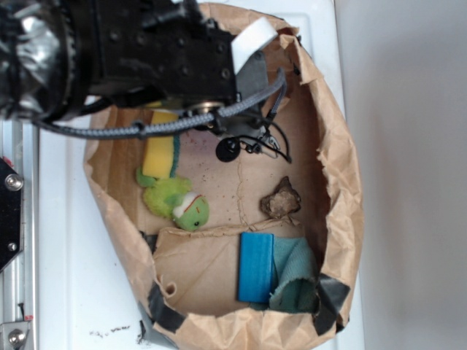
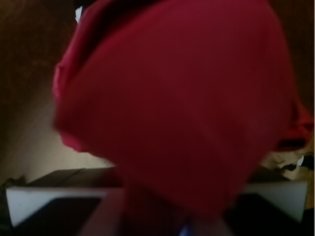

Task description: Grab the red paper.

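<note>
The red paper (image 2: pixel 177 98) fills nearly the whole wrist view, blurred and very close. It narrows downward into my gripper (image 2: pixel 157 223), whose blurred fingers (image 2: pixel 106 216) press in on either side of its lower end. In the exterior view the black arm (image 1: pixel 160 51) hangs over the far left part of the brown paper bag (image 1: pixel 343 189). There it hides both the gripper and the red paper.
Inside the bag lie a yellow sponge (image 1: pixel 160 153), a green plush toy (image 1: pixel 179 204), a brown crumpled lump (image 1: pixel 281 200), a blue block (image 1: pixel 255 266) and a teal cloth (image 1: pixel 295 277). Grey cable (image 1: pixel 182 124) and a small black disc (image 1: pixel 228 149) hang below the arm.
</note>
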Motion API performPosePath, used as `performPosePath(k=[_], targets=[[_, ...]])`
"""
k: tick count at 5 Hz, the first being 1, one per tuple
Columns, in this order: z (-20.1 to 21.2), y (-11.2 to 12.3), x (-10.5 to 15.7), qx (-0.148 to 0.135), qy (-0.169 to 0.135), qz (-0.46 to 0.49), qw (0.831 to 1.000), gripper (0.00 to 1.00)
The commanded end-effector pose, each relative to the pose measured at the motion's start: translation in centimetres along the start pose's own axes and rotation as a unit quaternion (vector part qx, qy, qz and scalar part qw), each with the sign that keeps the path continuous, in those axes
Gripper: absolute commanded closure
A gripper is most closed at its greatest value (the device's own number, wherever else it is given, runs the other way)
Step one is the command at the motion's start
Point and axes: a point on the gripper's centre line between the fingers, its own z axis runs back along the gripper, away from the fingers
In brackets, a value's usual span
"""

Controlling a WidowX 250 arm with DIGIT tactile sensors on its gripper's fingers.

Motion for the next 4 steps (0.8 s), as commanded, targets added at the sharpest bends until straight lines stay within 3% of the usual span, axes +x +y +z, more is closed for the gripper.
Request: performPosePath(k=[1, 3, 4], targets=[[3.3, 1.1, 0.6, -0.036, 0.002, -0.067, 0.997, 1.00], [5.3, -0.4, -1.9, -0.032, 0.028, -0.200, 0.979, 1.00], [7.1, -1.2, -3.7, -0.056, 0.025, -0.250, 0.966, 1.00]])
